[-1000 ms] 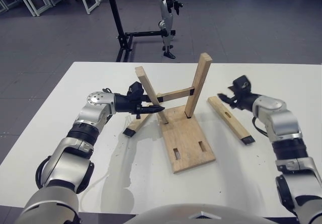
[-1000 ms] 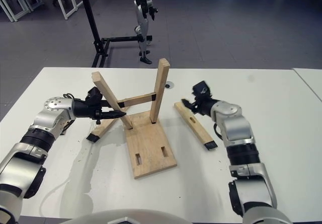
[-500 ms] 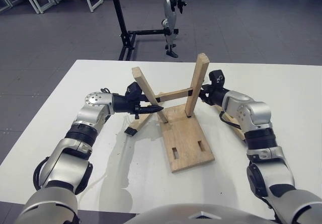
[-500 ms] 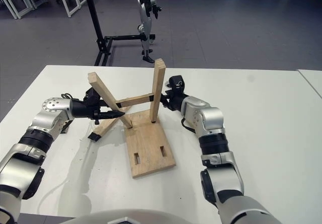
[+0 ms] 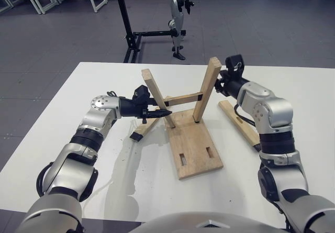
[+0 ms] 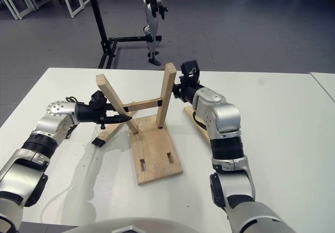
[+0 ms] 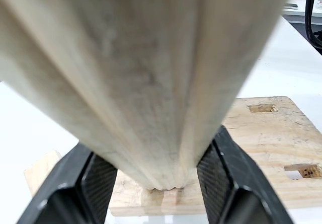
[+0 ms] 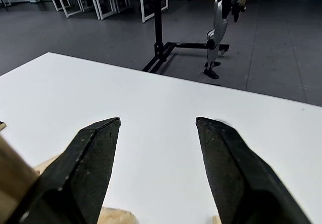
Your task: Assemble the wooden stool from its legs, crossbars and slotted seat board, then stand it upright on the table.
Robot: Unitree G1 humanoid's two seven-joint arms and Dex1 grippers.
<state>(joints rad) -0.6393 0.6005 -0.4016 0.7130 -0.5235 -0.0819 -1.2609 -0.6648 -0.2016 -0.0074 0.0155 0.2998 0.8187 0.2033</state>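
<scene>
Gripping the leaning leg (image 5: 155, 92) in the left hand (image 5: 165, 111) (its foot on the seat board (image 5: 198, 141)), holding the right hand (image 8: 158, 123) released just beside the upright leg (image 5: 205, 89) top.

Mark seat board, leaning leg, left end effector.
seat board (image 5: 194, 141): left eye view, bare middle of its face.
leaning leg (image 5: 153, 89): left eye view, upper half of the shaft.
left end effector (image 5: 164, 112): left eye view, midway between the fingertips, shut on the leaning leg.
</scene>
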